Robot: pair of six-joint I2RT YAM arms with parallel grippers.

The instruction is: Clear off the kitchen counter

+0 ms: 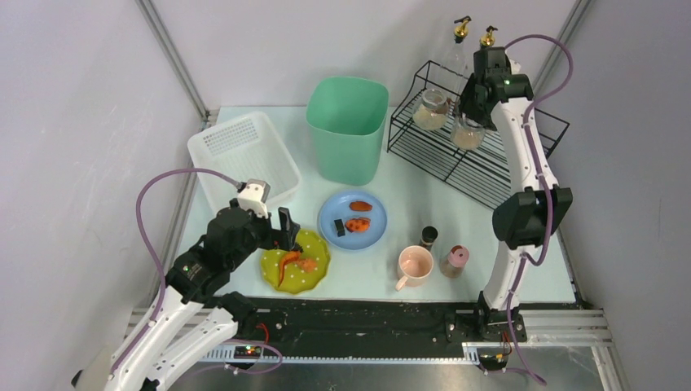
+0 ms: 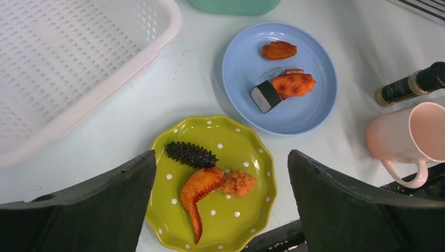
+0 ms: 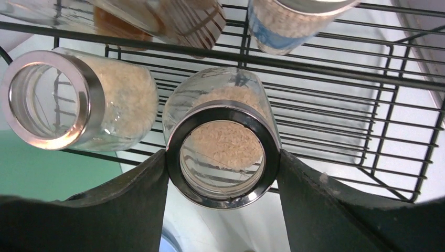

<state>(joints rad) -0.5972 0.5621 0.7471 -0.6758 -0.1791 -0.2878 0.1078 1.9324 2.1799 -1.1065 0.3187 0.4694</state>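
The kitchen counter (image 1: 407, 187) is a pale tabletop. My right gripper (image 3: 223, 157) is shut on a glass jar of pale grains (image 3: 223, 105), its fingers pressing both sides of the metal-rimmed top. The jar (image 1: 467, 134) hangs over the black wire rack (image 1: 489, 167) beside a second grain jar (image 1: 430, 110). My left gripper (image 2: 221, 178) is open and holds nothing. It hovers above a green dotted plate (image 2: 246, 220) carrying a chicken wing, a spiky black piece and an orange lump.
On the counter stand a blue plate (image 1: 375, 232) with food pieces, a pink mug (image 1: 415, 265), a dark bottle (image 1: 428, 237) and a pink-topped shaker (image 1: 455, 261). A green bin (image 1: 346, 126) and a white perforated basket (image 1: 244, 155) sit behind. Two pump bottles are at the rack's back.
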